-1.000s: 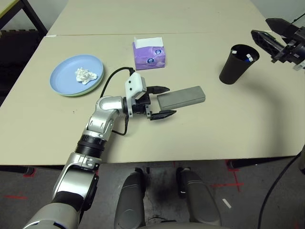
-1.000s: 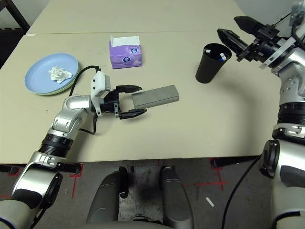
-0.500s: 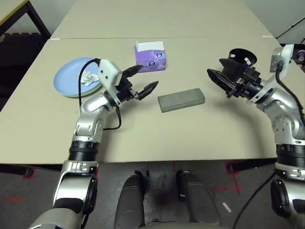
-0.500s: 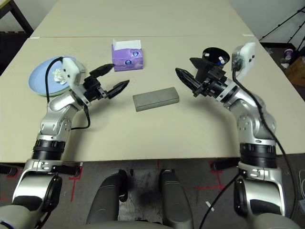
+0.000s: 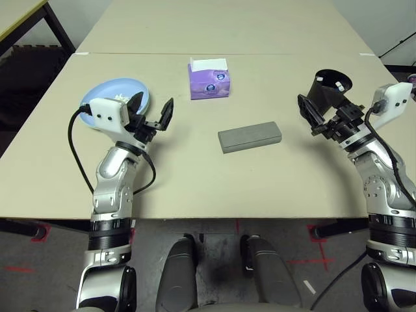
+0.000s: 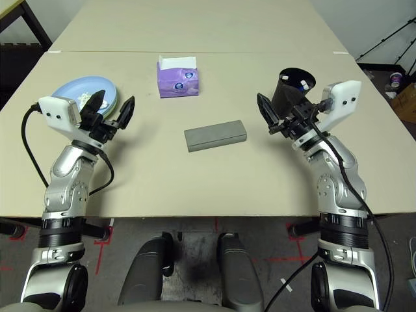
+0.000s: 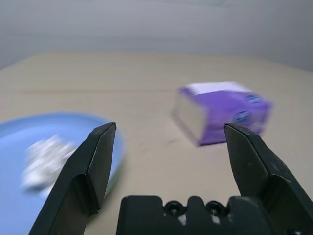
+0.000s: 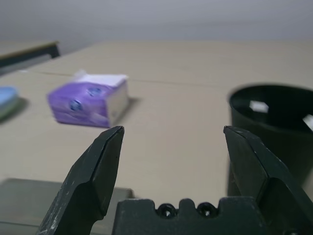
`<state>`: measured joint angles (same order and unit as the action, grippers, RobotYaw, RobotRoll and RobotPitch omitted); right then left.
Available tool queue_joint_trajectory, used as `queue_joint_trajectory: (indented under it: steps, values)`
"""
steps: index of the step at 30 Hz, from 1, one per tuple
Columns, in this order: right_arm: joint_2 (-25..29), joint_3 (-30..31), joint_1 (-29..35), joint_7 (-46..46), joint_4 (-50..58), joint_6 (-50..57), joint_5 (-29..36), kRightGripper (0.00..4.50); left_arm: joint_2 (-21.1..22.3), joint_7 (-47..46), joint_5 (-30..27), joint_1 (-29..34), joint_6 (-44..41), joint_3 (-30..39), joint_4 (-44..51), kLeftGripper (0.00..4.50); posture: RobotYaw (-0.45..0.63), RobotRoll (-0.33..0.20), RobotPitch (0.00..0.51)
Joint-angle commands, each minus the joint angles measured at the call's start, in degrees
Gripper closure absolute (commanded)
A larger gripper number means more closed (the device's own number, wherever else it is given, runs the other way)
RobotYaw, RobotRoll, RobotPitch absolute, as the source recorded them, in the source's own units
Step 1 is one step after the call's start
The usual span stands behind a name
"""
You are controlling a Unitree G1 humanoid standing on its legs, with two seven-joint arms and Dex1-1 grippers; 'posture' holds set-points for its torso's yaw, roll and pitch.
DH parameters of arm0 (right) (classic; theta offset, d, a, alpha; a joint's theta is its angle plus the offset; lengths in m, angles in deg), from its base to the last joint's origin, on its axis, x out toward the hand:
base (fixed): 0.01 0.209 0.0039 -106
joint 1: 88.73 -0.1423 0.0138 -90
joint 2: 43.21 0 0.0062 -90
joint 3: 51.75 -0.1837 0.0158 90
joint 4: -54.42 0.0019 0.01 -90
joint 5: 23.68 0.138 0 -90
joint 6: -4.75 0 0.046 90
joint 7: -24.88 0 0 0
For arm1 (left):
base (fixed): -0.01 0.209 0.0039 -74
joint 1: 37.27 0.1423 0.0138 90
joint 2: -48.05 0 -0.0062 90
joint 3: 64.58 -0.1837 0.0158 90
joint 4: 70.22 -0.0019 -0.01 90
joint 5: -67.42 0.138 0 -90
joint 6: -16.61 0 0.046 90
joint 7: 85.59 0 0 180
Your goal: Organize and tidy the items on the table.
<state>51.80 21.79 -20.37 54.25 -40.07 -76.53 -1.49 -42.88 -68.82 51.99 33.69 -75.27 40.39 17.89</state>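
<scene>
The grey glasses case point(image 5: 250, 136) lies alone mid-table, between my two grippers. At the left, a light blue plate point(image 6: 73, 90) holds crumpled white tissue point(image 7: 43, 154). My left gripper point(image 5: 153, 110) hovers open just right of that plate, with nothing between its fingers. On the right stands a black cup point(image 6: 293, 89) with white pens point(image 8: 257, 105) inside. Just in front of the cup, on its left side, my right gripper point(image 6: 276, 116) is open and holds nothing. The case's corner point(image 8: 24, 205) shows in the right wrist view.
A purple tissue box point(image 5: 209, 78) stands at the back centre, beyond the case. The beige table point(image 5: 214, 182) has bare surface along its front. A second tabletop point(image 5: 214, 26) adjoins behind, and a dark-framed table point(image 5: 19, 19) is at far left.
My left gripper has drawn back from the glasses case to beside the plate. My right gripper came in from the far right to the cup's near side. The camera has shifted.
</scene>
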Motion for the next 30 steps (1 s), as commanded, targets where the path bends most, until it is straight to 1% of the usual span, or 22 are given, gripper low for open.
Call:
queue_joint_trajectory:
  steps: [1, 5, 11, 15, 19, 23, 30]
  values:
    - [0.0, -0.6, 0.5, -2.3, -2.1, -2.3, -1.6, 0.02, 0.9, -2.0, 0.9, 1.8, -1.0, 0.9, 0.2, 0.0, -0.03, 0.0, 0.173]
    - [-1.3, -0.6, -0.4, -8.4, -5.9, -5.1, -5.0, 0.02, 2.6, -5.4, 1.3, 2.1, -0.6, 3.7, -2.8, 0.0, -0.03, 0.0, 0.18]
    - [-1.8, -1.4, -2.4, -12.1, -11.3, -9.2, -5.8, 0.02, 2.9, -9.8, 1.5, 2.8, 1.2, 7.4, -3.7, 0.0, -0.02, 0.0, 0.188]
    - [-1.0, -1.4, -4.6, -11.7, -15.6, -11.7, -5.8, 0.02, 3.6, -9.2, 0.9, 2.9, 1.1, 7.8, -4.4, 0.0, -0.01, 0.0, 0.195]
    - [-0.4, -1.0, -5.3, -10.3, -17.4, -13.2, -5.5, 0.02, 4.6, -7.4, -0.4, 3.1, 0.8, 8.1, -5.0, 0.0, -0.01, 0.0, 0.205]
    - [1.4, -2.1, -4.1, -7.7, -17.7, -13.8, -4.4, 0.02, 6.9, -4.9, -1.3, 4.0, 0.7, 8.9, -5.1, 0.0, -0.01, 0.0, 0.221]
    - [3.8, -4.9, -1.3, -7.8, -16.9, -14.1, -3.5, 0.02, 8.8, -2.7, -3.3, 5.0, -0.3, 10.2, -4.7, 0.0, -0.03, 0.0, 0.231]
